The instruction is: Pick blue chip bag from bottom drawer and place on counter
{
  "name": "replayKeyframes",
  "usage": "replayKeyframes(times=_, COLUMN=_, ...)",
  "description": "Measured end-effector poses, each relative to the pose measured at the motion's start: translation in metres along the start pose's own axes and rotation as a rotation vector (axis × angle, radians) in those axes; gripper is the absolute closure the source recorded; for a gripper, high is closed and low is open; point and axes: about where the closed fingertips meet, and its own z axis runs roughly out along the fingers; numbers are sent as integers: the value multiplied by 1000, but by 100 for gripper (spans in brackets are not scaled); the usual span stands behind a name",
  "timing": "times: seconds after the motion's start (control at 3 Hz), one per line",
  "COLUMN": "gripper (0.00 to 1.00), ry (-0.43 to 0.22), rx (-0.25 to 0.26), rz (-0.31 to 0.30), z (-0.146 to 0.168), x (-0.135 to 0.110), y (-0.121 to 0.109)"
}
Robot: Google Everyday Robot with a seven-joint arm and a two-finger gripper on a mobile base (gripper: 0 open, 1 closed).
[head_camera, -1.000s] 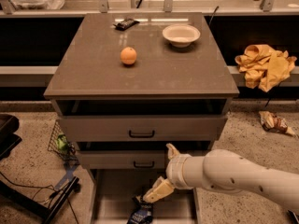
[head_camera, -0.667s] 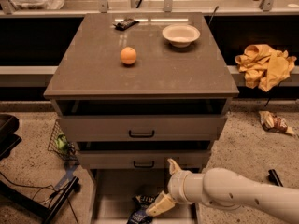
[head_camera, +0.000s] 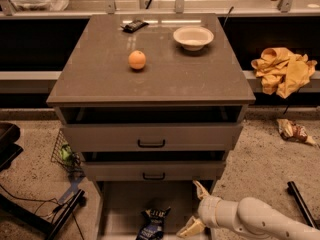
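Change: my gripper (head_camera: 196,209) has shifted right, away from the chip bag (head_camera: 152,225).
Jaws: spread open, empty.
Arm: low, reaching leftward over the bottom drawer (head_camera: 122,206).

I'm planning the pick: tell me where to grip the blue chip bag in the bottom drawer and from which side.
Grip the blue chip bag near its black top edge, coming down from above and from the right, where the open gripper hangs. The bag lies flat on the floor of the bottom drawer, so probably only its upper end offers a pinchable fold.
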Motion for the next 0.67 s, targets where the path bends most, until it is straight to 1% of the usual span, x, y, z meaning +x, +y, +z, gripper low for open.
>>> replayKeyframes(times=0.33, gripper=0, ry=-63, rx=-14, rz=-3, z=23, x=48, y=-8)
replayKeyframes(times=0.67, gripper=0, ry=-134, rx=-43, rz=54, z=56, x=87, y=3)
